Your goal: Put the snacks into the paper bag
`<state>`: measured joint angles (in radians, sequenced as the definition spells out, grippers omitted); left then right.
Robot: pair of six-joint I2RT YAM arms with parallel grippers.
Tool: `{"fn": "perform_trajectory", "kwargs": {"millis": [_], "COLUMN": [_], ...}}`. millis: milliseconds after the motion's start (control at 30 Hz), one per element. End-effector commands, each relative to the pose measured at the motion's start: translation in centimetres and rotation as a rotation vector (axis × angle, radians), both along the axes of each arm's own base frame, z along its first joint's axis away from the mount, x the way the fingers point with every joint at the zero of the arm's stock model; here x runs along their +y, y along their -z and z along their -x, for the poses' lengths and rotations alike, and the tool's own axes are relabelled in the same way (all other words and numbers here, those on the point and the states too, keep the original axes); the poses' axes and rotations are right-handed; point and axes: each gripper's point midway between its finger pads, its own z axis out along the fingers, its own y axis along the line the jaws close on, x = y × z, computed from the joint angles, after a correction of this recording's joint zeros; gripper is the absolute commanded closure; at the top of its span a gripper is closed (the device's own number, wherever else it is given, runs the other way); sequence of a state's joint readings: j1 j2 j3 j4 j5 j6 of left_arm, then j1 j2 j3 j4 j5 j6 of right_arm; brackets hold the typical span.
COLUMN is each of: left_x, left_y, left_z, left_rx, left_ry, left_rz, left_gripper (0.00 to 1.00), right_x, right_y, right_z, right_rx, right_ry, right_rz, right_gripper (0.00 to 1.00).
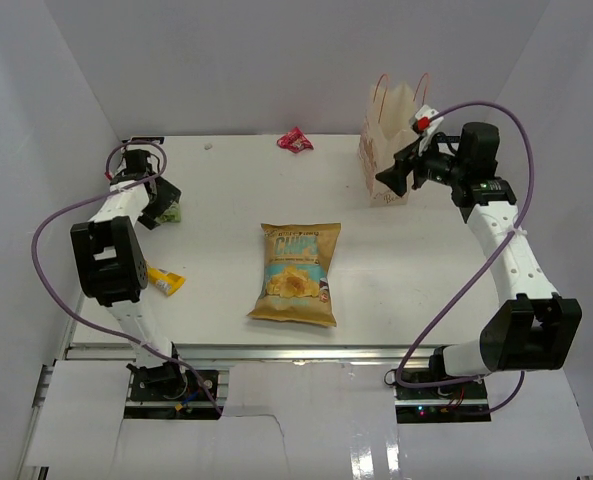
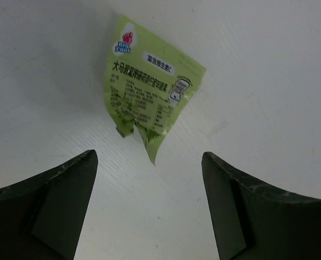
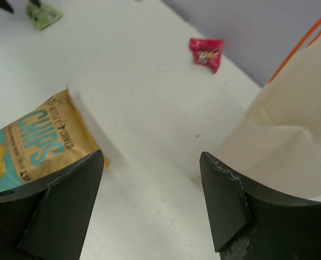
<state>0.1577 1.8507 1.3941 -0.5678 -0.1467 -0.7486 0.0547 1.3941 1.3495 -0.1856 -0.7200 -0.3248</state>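
Note:
The large yellow-and-blue chips bag [image 1: 294, 272] lies flat mid-table. A green packet [image 2: 149, 89] lies just ahead of my left gripper [image 2: 149, 157], which is open and empty above the table at the far left [image 1: 159, 203]. A yellow-orange packet [image 1: 164, 281] lies beside the left arm. A pink-red packet [image 1: 295, 140] sits near the back wall. The cream paper bag [image 1: 391, 140] stands upright at the back right. My right gripper [image 3: 150, 157] is open and empty, hovering in front of the paper bag [image 3: 290, 135], with the chips bag [image 3: 30, 141] to its left.
White walls close in the table on the left, back and right. The arms' purple cables loop over both sides. The left arm's upper link [image 1: 106, 260] hangs over the yellow-orange packet's end. The table's near edge runs along a metal rail [image 1: 276, 352].

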Motion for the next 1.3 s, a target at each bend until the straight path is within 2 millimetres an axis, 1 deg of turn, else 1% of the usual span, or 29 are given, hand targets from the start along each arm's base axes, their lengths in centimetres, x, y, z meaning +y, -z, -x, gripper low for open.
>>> {"fn": "perform_trajectory", "kwargs": {"millis": [0,33,67,100,200,233,333,367,467,533,600,633,700,733,767,800,833,867,900,933,967,1000,1033,1067,1100,1133,1167,1200,1267], "left_x": [1.4,1.5,1.7,1.7,2.3,2.6,2.9,2.7,2.6,2.0,1.2,0.0,-1.7,-4.0,-5.1,-6.7,-9.7,-11.3,-12.9,-15.9,-17.5,-20.4,-21.6,-23.8,-26.2,-27.2,-28.1,-29.6,-30.8], "left_y": [0.8,1.2,0.7,2.1,3.4,3.7,4.6,4.8,4.4,4.0,2.1,0.9,-1.3,-1.1,-4.3,-5.3,-5.4,-8.0,-8.9,-9.7,-10.1,-11.1,-11.3,-11.5,-11.8,-11.9,-12.1,-12.5,-13.1], "left_z": [-1.8,-2.5,-3.6,-3.9,-4.6,-4.6,-4.3,-4.2,-3.8,-3.7,-4.1,-3.7,-4.3,-3.1,-3.7,-3.3,-1.7,-1.6,-0.9,0.5,1.2,2.4,3.3,4.2,5.3,5.8,6.1,6.9,7.2], "left_rx": [0.017,0.016,-0.005,0.022,0.045,0.052,0.071,0.072,0.065,0.042,-0.023,-0.061,-0.165,-0.188,-0.311,-0.36,-0.379,-0.475,-0.508,-0.519,-0.557,-0.573,-0.575,-0.565,-0.561,-0.557,-0.562,-0.56,-0.574], "left_ry": [-0.023,-0.014,-0.003,0.009,0.005,0.002,-0.005,0.001,0.003,0.031,0.075,0.125,0.197,0.275,0.339,0.4,0.494,0.561,0.63,0.725,0.784,0.866,0.91,0.963,1.029,1.053,1.074,1.106,1.131], "left_rz": [0.013,0.018,0.023,0.026,0.03,0.034,0.05,0.065,0.078,0.098,0.115,0.157,0.2,0.295,0.306,0.351,0.455,0.478,0.519,0.584,0.595,0.629,0.654,0.669,0.677,0.683,0.687,0.703,0.714], "left_gripper": [0.12,0.14,0.15,0.18,0.25,0.33,0.49,0.6,0.74,0.79,0.83,0.83,0.85,0.85,0.85,0.86,0.86,0.86,0.86,0.87,0.86,0.87,0.87,0.87,0.87,0.87,0.87,0.87,0.87], "right_x": [1.0,1.0,1.1,1.2,1.2,1.2,1.4,1.4,1.8,2.1,2.9,3.8,4.9,5.5,7.0,7.9,9.4,10.2,11.1,12.4,13.2,14.3,15.4,16.1,17.2,18.2,18.8,19.4,20.9], "right_y": [3.3,3.4,3.6,3.8,4.0,4.0,3.9,3.8,3.6,3.5,3.0,3.6,3.7,4.0,4.9,5.2,6.0,6.3,6.8,6.9,6.7,6.9,6.3,6.3,6.3,6.3,6.2,7.3,7.0], "right_z": [2.6,2.9,3.2,3.4,3.7,3.7,3.8,3.9,4.2,4.6,5.6,6.4,7.1,7.5,8.8,9.0,9.6,9.9,9.9,10.4,10.5,10.1,9.9,9.7,8.6,8.6,8.4,7.6,8.0], "right_rx": [0.078,0.079,0.085,0.091,0.099,0.099,0.102,0.103,0.107,0.111,0.102,0.115,0.114,0.123,0.145,0.155,0.163,0.166,0.204,0.22,0.243,0.337,0.367,0.413,0.437,0.547,0.582,0.618,0.664], "right_ry": [-0.114,-0.118,-0.13,-0.135,-0.14,-0.144,-0.153,-0.158,-0.185,-0.219,-0.289,-0.344,-0.409,-0.429,-0.483,-0.501,-0.522,-0.532,-0.529,-0.538,-0.544,-0.513,-0.496,-0.481,-0.45,-0.378,-0.358,-0.296,-0.293], "right_rz": [0.003,0.005,0.004,0.007,0.006,0.004,-0.002,-0.005,-0.017,-0.024,-0.032,-0.023,0.004,0.025,0.059,0.084,0.127,0.144,0.142,0.144,0.126,0.068,0.042,0.011,-0.028,-0.081,-0.102,-0.098,-0.115], "right_gripper": [0.23,0.22,0.22,0.22,0.22,0.22,0.23,0.23,0.23,0.23,0.23,0.23,0.23,0.24,0.24,0.24,0.24,0.24,0.24,0.23,0.23,0.23,0.22,0.22,0.21,0.21,0.21,0.21,0.2]}}
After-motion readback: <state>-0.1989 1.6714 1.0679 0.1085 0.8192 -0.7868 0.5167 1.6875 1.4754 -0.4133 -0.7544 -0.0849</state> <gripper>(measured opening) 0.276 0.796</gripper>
